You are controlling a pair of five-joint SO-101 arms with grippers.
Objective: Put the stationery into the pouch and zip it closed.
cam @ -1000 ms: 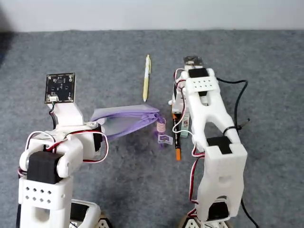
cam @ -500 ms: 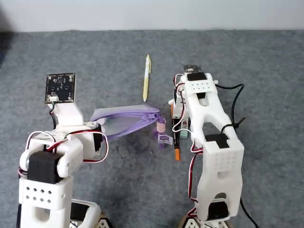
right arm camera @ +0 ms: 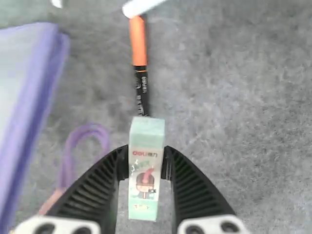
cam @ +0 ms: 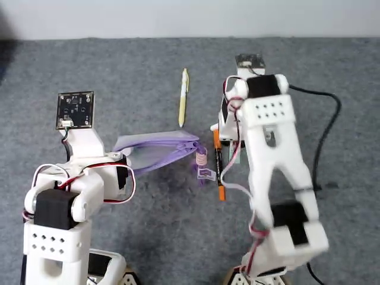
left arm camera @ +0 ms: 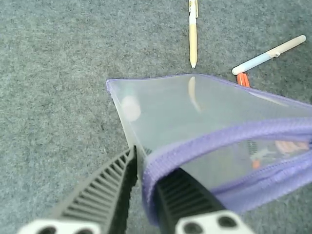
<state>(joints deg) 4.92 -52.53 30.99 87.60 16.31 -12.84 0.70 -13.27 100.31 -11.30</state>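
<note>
Right wrist view: right hand (right arm camera: 145, 154) grips eraser (right arm camera: 145, 171).

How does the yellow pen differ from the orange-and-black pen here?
The yellow pen is pale yellow and white; the orange-and-black pen has a black barrel with orange ends. The yellow pen lies in the open beyond the pouch; the orange-and-black pen lies by the pouch's zip end, close beside the right arm. Both lie flat on the carpet, outside the pouch.
</note>
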